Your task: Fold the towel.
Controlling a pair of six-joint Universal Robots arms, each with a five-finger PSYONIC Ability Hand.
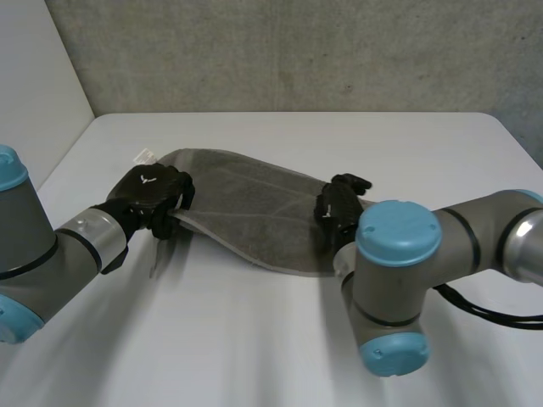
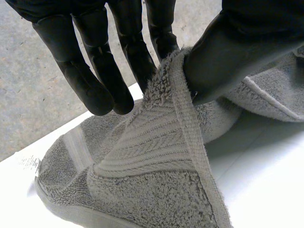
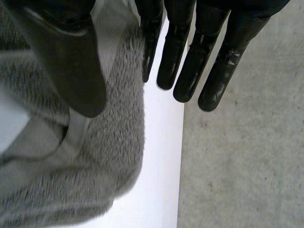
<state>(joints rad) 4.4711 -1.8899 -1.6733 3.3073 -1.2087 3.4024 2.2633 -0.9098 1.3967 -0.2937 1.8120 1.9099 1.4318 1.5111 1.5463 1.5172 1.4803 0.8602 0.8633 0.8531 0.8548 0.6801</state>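
White table (image 1: 254, 339) fills the head view, matte and bare around the work. Nearest the camera are the two arms, left arm (image 1: 51, 254) and right arm (image 1: 399, 280), grey with light-blue caps.

Past them a grey terry towel (image 1: 254, 212) stretches slantwise between the hands at mid-table, bunched lengthwise, with shadow under its near edge.

The left hand (image 1: 151, 195) is at the towel's left end. In its wrist view the left hand (image 2: 118, 57) pinches the hemmed edge of the towel (image 2: 156, 180) between thumb and one finger, the other fingers straight beside it. A small white care label (image 2: 28, 164) sticks out at the corner (also seen from the head, (image 1: 142, 156)).

The right hand (image 1: 339, 208) is at the towel's right end. In its wrist view the right hand (image 3: 71, 57) has its thumb on the towel (image 3: 109, 156), apart from the nearest finger; the remaining fingers are straight, past the cloth, over the table (image 3: 161, 156) and a grey concrete surface (image 3: 242, 166).

Far side: the table's rounded back edge, then a rough concrete wall (image 1: 297, 51), with a plain white panel (image 1: 34, 76) at the left.
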